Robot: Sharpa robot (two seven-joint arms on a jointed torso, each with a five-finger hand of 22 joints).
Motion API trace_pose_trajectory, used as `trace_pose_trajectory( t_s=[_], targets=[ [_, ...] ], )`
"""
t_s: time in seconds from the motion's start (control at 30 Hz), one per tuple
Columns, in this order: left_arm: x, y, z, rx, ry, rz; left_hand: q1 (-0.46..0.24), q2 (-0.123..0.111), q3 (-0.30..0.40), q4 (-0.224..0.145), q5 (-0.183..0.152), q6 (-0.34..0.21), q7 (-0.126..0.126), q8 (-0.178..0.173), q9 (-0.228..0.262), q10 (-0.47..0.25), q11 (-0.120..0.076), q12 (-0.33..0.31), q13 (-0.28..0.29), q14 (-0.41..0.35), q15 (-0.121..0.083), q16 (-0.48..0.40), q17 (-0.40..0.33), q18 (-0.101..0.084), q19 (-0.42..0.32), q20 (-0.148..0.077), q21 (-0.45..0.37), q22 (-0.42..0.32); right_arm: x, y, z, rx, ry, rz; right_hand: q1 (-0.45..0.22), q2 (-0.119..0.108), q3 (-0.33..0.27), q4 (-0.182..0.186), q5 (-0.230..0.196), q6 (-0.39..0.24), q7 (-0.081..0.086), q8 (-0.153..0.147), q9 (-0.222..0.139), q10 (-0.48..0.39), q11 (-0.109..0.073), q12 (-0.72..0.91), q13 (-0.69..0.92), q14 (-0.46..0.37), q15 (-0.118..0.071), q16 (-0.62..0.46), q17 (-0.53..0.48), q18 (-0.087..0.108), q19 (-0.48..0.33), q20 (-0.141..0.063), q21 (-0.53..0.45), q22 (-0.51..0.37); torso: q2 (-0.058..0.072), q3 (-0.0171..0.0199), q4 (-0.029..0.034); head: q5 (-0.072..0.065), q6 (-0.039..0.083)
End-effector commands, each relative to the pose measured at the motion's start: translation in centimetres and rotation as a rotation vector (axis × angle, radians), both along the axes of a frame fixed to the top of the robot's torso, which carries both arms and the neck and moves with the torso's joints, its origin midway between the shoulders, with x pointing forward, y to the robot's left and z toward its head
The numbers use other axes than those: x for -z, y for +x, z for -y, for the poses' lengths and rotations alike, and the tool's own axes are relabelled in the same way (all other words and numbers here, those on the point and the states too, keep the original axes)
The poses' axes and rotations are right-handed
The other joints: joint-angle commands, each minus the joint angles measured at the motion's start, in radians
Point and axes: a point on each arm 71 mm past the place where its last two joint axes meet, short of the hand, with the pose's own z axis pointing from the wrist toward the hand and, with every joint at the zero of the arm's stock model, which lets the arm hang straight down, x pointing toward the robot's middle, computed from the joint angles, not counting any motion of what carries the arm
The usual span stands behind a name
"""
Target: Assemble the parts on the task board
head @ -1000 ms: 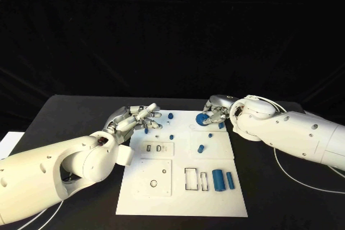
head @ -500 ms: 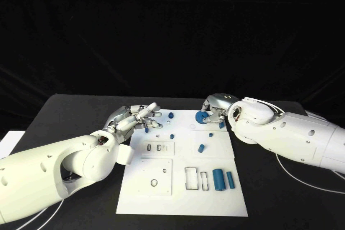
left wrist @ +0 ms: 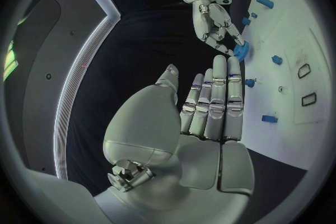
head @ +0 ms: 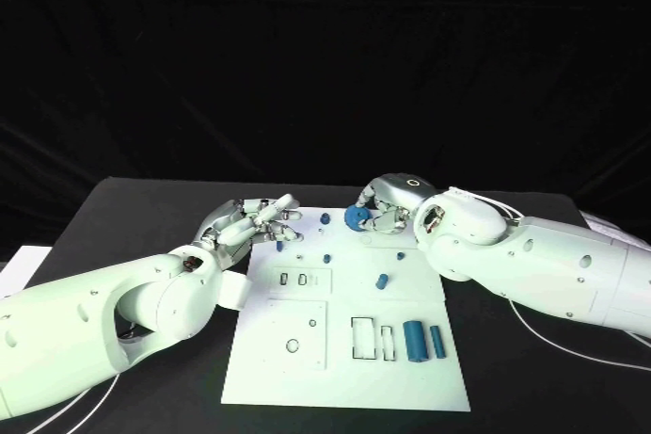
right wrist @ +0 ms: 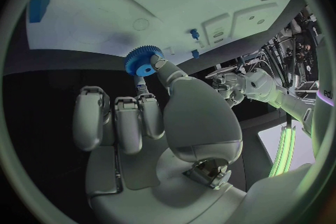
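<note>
pinching a blue gear (head: 356,217) at the task board's (head: 340,377) far edge, right hand (head: 384,211) fingers clamped on it. left hand (head: 254,224) by the far left corner, fingers straight and together, holding nothing. two blue cylinders (head: 422,342) lie near right; small blue pegs (head: 327,259) mid-board.
</note>
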Motion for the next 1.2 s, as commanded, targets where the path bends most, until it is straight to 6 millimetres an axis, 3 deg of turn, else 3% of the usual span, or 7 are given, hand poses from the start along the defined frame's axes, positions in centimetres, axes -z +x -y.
trace_pose_trajectory(
  t_s=[0.03,0.53,1.2],
  targets=[
    [-0.2,0.0,0.2,0.024,-0.017,0.011,0.006,0.01,0.002,-0.008,0.004,0.001,0.002,-0.004,0.001,-0.003,0.0,-0.003,0.001,-0.007,-0.002,-0.003,0.002,0.01,-0.01,0.0,-0.001,-0.001,-0.4,-0.3,-1.1,-0.023,0.012,0.035,-0.011,-0.003,0.012,0.006,-0.007,0.035,-0.017,-0.007,0.014,0.009,-0.005,-0.005,0.114,0.078,-0.005,0.002,0.117,-0.01,0.002,-0.002,0.005,0.001,0.001,-0.0001,-0.0007,0.002,0.002],
    [-0.2,0.0,0.4,0.03,-0.02,0.012,0.013,0.014,0.007,-0.014,0.004,0.001,0.002,-0.005,0.002,-0.003,0.0,-0.004,0.002,-0.008,-0.003,-0.002,0.004,0.01,-0.011,0.0,0.0,-0.001,0.4,-0.5,-5.4,-0.094,0.011,0.015,-0.02,-0.008,0.015,0.009,-0.01,0.033,-0.015,-0.014,0.013,0.01,-0.004,-0.005,0.116,0.078,-0.004,0.002,0.118,-0.01,0.002,-0.002,0.006,0.002,0.002,0.0006,-0.0009,0.009,0.003],
    [-0.2,-0.1,0.5,0.032,-0.021,0.012,0.013,0.014,0.007,-0.014,0.004,0.001,0.002,-0.005,0.002,-0.003,0.0,-0.004,0.002,-0.008,-0.003,-0.002,0.004,0.01,-0.011,0.0,0.0,-0.001,2.5,-0.2,-6.9,-0.103,-0.012,-0.028,-0.029,-0.017,0.018,0.009,-0.011,0.025,-0.011,-0.027,0.011,0.006,-0.001,-0.012,0.111,0.077,-0.001,0.0,0.114,-0.01,0.001,0.0,0.005,0.0,0.0,0.0005,-0.0038,0.013,-0.002]
  ],
)
